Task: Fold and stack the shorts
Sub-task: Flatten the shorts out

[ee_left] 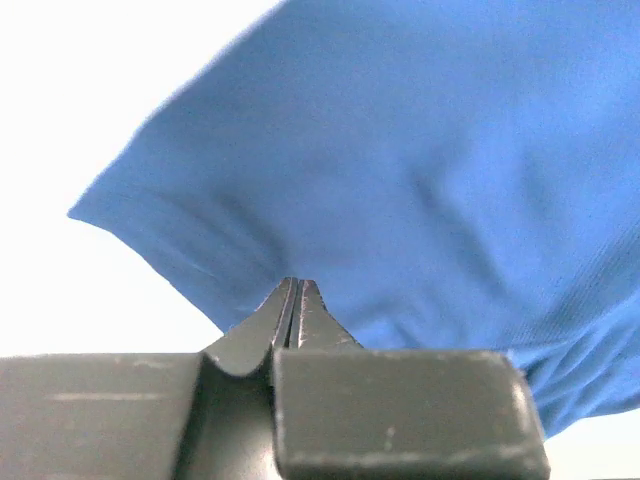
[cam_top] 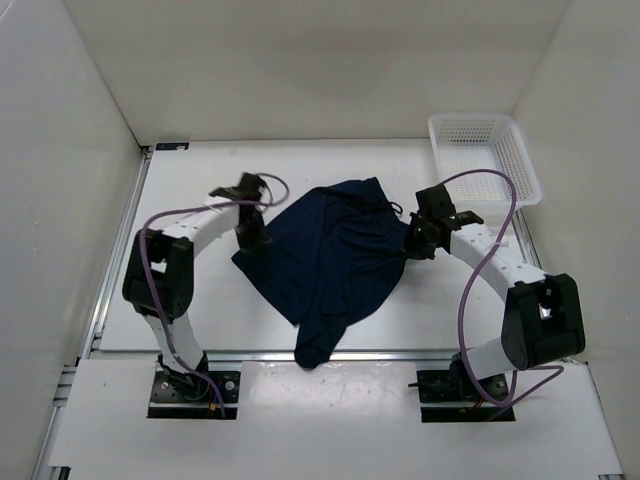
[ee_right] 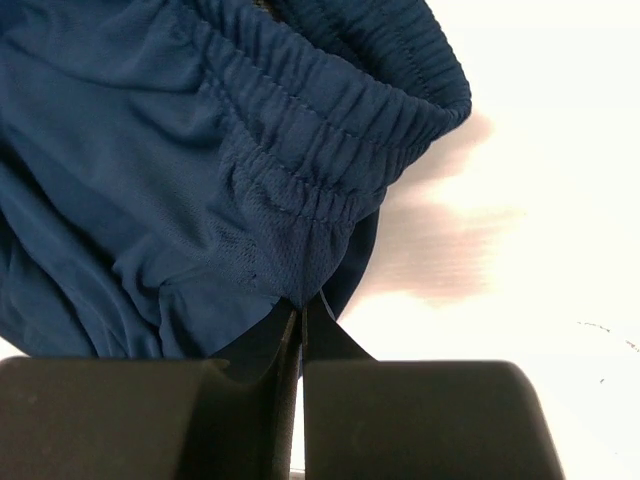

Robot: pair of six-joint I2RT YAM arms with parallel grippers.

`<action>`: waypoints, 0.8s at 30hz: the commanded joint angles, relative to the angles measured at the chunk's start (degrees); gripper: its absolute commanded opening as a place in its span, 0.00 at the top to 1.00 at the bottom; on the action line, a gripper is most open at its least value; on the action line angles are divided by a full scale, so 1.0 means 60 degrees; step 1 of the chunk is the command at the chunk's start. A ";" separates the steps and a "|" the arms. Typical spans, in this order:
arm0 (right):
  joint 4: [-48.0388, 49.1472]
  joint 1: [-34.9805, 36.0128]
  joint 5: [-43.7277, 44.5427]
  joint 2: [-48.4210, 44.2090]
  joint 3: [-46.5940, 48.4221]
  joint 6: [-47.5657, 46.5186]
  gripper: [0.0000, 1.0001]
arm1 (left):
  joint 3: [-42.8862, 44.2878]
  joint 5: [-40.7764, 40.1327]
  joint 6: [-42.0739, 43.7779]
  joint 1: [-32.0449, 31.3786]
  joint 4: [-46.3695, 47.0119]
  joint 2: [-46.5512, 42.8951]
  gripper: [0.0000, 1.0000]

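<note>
- Dark navy soft-fabric shorts [cam_top: 330,255]: mid white table [cam_top: 190,190], crumpled, not folded yet, lying between the two arms.
- L gripper [ee_left: 296,295]: fingers together, empty, moving over the shorts' left edge, by what I read as a hemmed corner.
- R gripper [ee_right: 301,310]: fingers together, nipping fabric just below the gathered elastic waistband [ee_right: 330,110] at the right edge.
- Key relation: cloth runs across the table from L gripper to R gripper. Each arm is on its own side, neither nearer. Waistband end sits w/ R. One leg trails toward me, its tip over the near table edge.
- Judgement: next move = L opens while R keeps its hold. Trailing leg needs clearance or it drags on that edge.
- Hidden, top view: fingertips lost against the dark cloth, so can't confirm R's bite there.
- Hidden, L wrist cam: overexposed, cloth reads bright blue, table washed out.
- Can't tell how many layers are in R's pinch. 2nd leg not made out in the heap.
- White plastic mesh basket [cam_top: 485,150]: far right corner, well apart from shorts.
</note>
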 commanded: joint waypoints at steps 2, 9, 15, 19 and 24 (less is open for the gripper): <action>-0.0102 -0.0019 -0.0146 -0.0470 -0.0003 -0.0250 1.00 | 0.2047 -0.0518 0.0827 0.2135 -0.0377 -0.0434 0.90; -0.0102 -0.0019 -0.0235 -0.0368 0.0085 -0.0250 1.00 | 0.6141 -0.0301 0.1677 0.2422 -0.2473 0.1473 0.90; -0.0014 -0.0019 -0.0337 -0.0281 0.0085 -0.0250 1.00 | 0.2916 0.0549 0.1301 0.0170 -0.1612 -0.0119 0.24; -0.0014 -0.0019 -0.0440 -0.0280 0.0172 -0.0250 1.00 | 0.0858 0.0902 0.0583 -0.1093 -0.1126 -0.1147 0.19; -0.0102 -0.0019 -0.0542 -0.0280 0.0260 -0.0250 1.00 | -0.0769 0.0623 0.0098 -0.2047 -0.0819 -0.1896 0.14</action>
